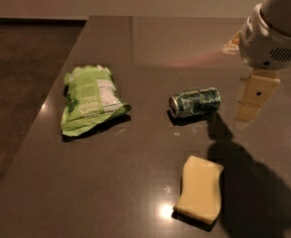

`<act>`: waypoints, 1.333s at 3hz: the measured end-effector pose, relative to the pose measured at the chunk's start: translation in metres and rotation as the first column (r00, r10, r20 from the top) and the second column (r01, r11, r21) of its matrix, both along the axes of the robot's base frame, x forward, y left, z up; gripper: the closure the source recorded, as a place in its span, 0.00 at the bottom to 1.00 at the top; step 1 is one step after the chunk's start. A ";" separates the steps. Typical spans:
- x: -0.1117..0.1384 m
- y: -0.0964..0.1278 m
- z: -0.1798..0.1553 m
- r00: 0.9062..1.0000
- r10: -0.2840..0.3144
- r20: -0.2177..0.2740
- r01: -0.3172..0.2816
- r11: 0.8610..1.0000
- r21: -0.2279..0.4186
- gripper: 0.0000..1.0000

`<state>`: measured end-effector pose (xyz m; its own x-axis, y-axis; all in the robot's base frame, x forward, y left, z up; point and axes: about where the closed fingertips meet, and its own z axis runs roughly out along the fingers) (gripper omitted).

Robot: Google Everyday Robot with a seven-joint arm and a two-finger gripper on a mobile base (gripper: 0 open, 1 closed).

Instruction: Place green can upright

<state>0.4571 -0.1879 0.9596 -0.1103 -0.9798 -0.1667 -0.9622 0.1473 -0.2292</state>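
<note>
The green can (195, 102) lies on its side near the middle of the dark table (135, 182), its silver end facing left and toward me. It is dark green with pale swirly print. My gripper (249, 105) hangs from the white wrist at the upper right. It is above the table just right of the can and does not touch it. It holds nothing that I can see.
A light green snack bag (90, 99) lies flat to the left of the can. A pale yellow sponge (199, 189) lies in front of the can, toward the near edge. The table's left edge runs diagonally, with dark floor (21, 73) beyond.
</note>
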 end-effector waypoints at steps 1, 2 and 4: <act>0.027 0.023 -0.032 0.991 0.113 -0.077 -0.114 0.993 -0.011 0.00; 0.045 0.033 -0.054 0.977 0.170 -0.125 -0.174 0.985 -0.020 0.00; 0.059 0.066 -0.094 0.952 0.240 -0.190 -0.251 0.967 -0.040 0.00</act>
<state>0.5161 -0.1217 0.8658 0.1121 -0.9883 -0.1036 -0.9930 -0.1077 -0.0477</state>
